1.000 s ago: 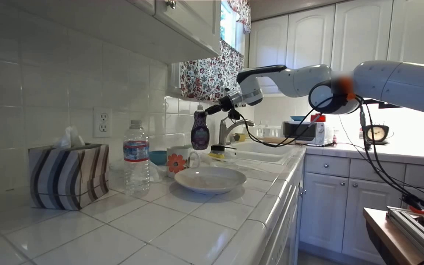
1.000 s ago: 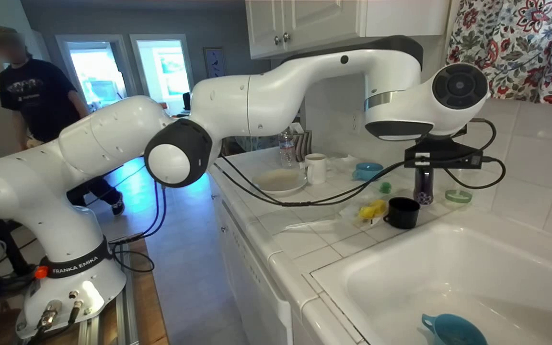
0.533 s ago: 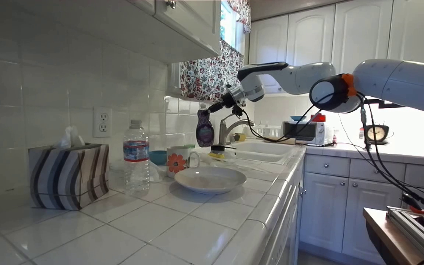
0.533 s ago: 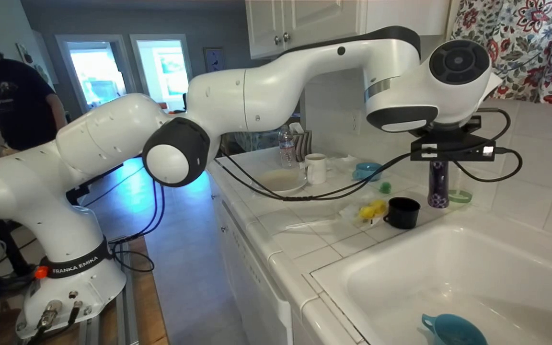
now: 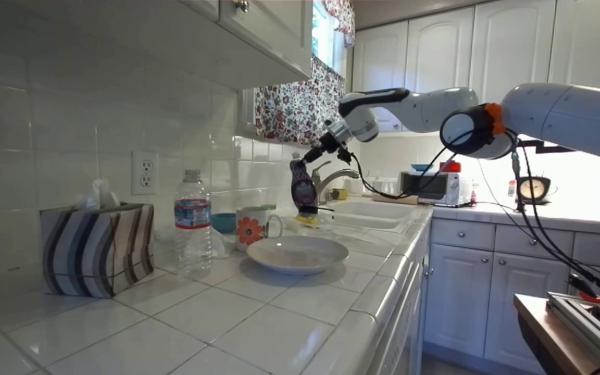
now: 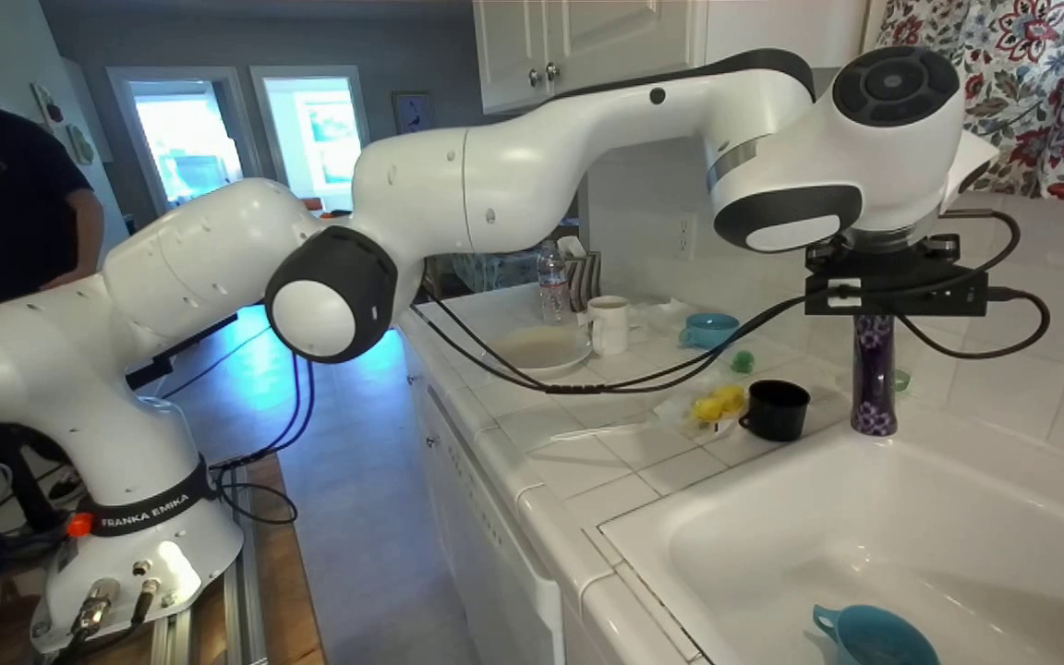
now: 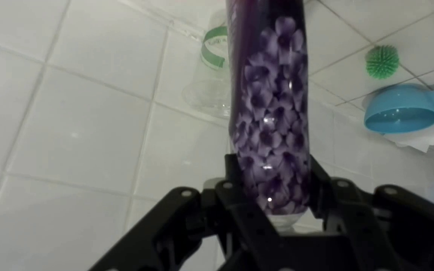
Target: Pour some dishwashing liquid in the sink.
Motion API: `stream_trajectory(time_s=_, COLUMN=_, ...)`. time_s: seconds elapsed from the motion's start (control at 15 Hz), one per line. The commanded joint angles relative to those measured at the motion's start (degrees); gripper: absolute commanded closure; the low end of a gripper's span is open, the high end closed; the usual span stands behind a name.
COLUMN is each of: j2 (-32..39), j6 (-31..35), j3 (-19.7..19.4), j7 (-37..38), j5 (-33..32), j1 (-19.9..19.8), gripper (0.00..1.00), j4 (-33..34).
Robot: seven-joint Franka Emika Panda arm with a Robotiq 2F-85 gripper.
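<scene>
Dishwashing liquid bottle point(image 7: 271, 113) gripped, the sink point(image 6: 864, 499) holds a blue cup point(image 6: 885, 637).

In an exterior view, the white robot arm point(image 6: 513, 189) extends over the tiled table point(image 6: 592, 462). A black housing point(image 6: 892, 284) at the arm's end hides the jaws. The purple bottle point(image 6: 875, 379) projects downward from beneath this housing; its lower end appears at the rim of the white sink point(image 6: 957, 499). Contact with the rim cannot be determined. A black cup point(image 6: 776, 411) stands upright on the table, just beside yellow objects point(image 6: 719, 405). A blue cup point(image 6: 883, 637) is located inside the sink.
</scene>
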Motion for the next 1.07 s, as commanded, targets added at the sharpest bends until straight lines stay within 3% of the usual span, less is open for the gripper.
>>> stream_trajectory(time_s=0.0, j2=-1.9, j6=-0.5, j3=0.7, j7=3.9, j5=-7.6, j1=-0.4, gripper=0.82, j4=0.0)
stream_trajectory(time_s=0.47, j2=-3.9, j6=-2.3, j3=1.9, j7=9.8, j5=-19.2, j1=-0.1, gripper=0.82, j4=0.0)
stream_trajectory(time_s=0.8, j2=-4.6, j6=-3.1, j3=3.6, j7=13.5, j5=-20.5, j1=-0.4, gripper=0.82, j4=0.0)
stream_trajectory(time_s=0.87, j2=-3.3, j6=-2.1, j3=3.9, j7=11.4, j5=-20.8, j1=-0.4, gripper=0.57, j4=0.0)
stream_trajectory(time_s=1.0, j2=-3.4, j6=-2.1, j3=4.3, j7=12.3, j5=-20.7, j1=-0.4, gripper=0.57, j4=0.0)
